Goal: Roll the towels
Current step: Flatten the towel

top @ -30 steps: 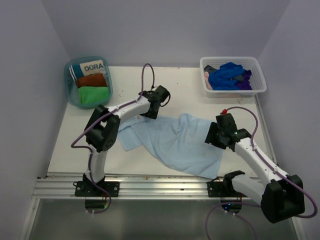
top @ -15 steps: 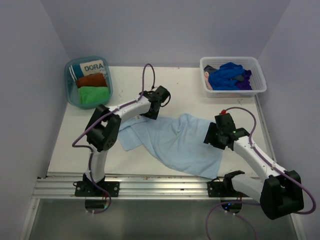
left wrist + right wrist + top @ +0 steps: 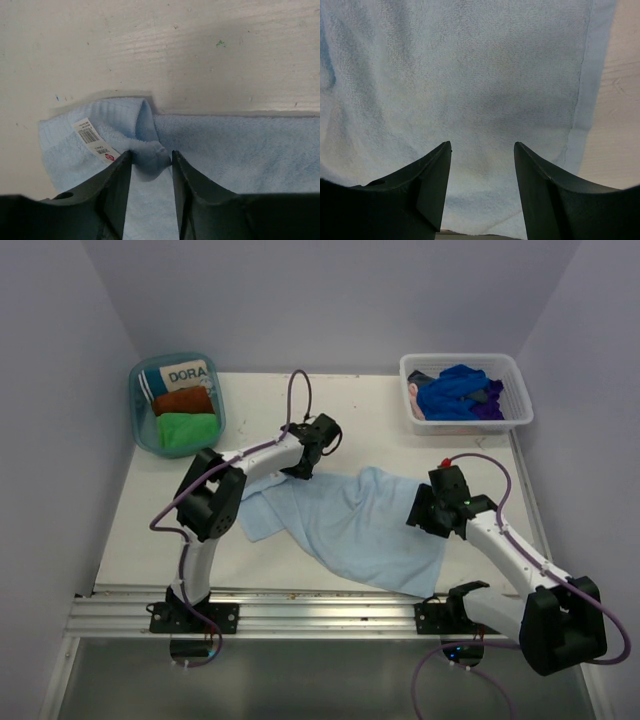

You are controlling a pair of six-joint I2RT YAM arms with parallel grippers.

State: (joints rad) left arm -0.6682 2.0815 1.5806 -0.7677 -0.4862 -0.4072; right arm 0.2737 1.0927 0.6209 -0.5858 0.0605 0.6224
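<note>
Only the left wrist view shows the label (image 3: 93, 138) on the light blue towel (image 3: 240, 150).
Left gripper (image 3: 151, 159) closes on a towel fold; right gripper (image 3: 482, 148) hangs open over it.

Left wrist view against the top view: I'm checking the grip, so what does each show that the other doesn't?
Left wrist only: the white tag and a fold of the towel between the left claw's closing fingers. Top only: the tub of rolled towels, the basket of loose towels, the right claw over the towel's right end. Both: the light blue towel on the table.
</note>
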